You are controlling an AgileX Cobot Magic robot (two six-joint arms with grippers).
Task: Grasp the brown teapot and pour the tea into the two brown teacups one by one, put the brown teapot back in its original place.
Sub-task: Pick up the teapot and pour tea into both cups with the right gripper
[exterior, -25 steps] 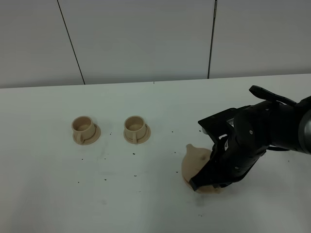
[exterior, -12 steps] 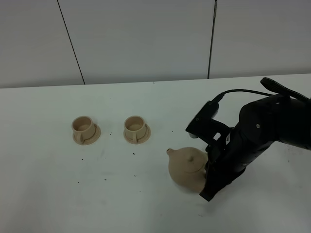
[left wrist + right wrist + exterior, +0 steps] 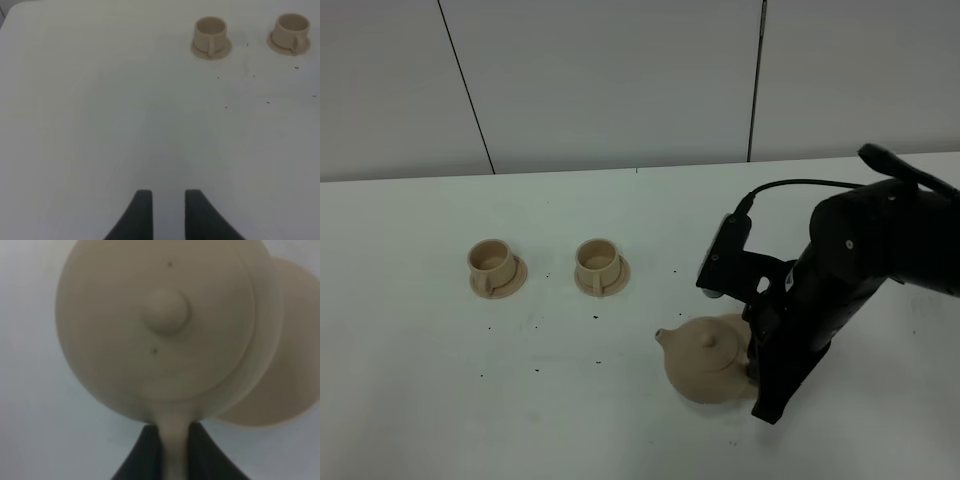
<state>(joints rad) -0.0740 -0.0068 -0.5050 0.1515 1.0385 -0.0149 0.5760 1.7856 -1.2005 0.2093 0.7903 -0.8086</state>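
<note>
Left gripper: jaws parted by a narrow gap, nothing held, over bare table. Left teacup and right teacup are seen upright, side by side, left of centre. Brown teapot is found nearer, right of centre, spout pointing left, partly off its round saucer. Right gripper is clamped tight on the teapot's handle.

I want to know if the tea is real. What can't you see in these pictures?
- Tea in the teapot: the lid covers it in both views.
- Inside the cups: too small, seen aslant, high and left wrist views.
- Handle, high view: the right gripper hides it.
- Saucer: partly under the teapot, right wrist view.
</note>
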